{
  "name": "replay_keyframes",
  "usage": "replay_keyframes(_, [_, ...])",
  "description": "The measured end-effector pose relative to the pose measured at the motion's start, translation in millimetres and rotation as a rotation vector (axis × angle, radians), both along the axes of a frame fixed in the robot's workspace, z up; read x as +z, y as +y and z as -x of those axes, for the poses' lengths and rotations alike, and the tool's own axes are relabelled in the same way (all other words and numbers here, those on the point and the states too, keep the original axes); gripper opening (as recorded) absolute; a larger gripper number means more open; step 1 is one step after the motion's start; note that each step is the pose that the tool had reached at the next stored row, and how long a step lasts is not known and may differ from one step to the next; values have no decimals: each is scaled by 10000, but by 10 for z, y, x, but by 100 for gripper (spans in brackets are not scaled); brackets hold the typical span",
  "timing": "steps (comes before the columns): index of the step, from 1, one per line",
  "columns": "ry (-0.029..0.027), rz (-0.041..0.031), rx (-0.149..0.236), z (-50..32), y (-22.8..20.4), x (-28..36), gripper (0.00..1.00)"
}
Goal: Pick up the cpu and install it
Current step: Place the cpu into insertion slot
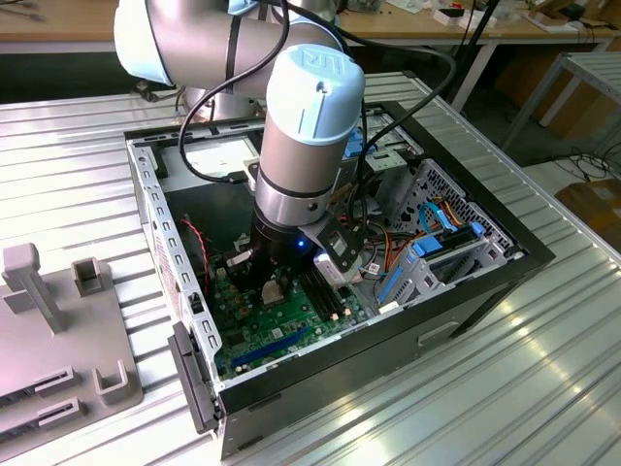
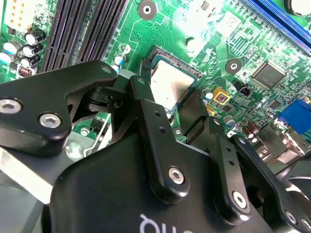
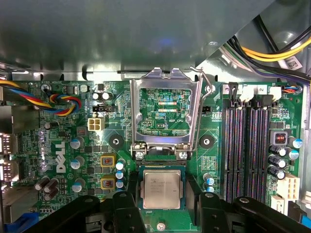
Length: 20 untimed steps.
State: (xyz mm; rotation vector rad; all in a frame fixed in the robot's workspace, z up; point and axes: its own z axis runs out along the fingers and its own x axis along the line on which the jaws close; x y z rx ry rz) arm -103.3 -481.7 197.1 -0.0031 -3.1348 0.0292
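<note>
Cpu [image 3: 163, 189] lay level at socket [image 3: 163, 167], gripper [image 2: 169, 88] astride; hold likely. Advised: keep edges square, no downward force.

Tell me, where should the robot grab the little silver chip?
By two opposite thin edges, coming straight down from above. The cpu sits flat, metal face up, so only its sides offer grip. Pick the edges away from the open metal frame, hinged along another edge.

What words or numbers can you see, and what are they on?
Cpu: faint print, too small to read.
Board: white maker's mark and tiny labels, not read out here.
Gripper: white letters cut off, unreadable.
Cable tag: too small to read.
</note>
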Motion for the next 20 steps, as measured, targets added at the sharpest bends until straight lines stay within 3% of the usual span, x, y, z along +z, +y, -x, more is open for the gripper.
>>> replay_keyframes(12, [-3, 0, 5, -4, -1, -1, 47])
replay_keyframes(14, [-3, -3, 6, -9, 0, -2, 48])
replay_keyframes(15, [-1, -1, 3, -10, 0, -2, 54])
replay_keyframes(20, [2, -1, 3, -25, 0, -3, 54])
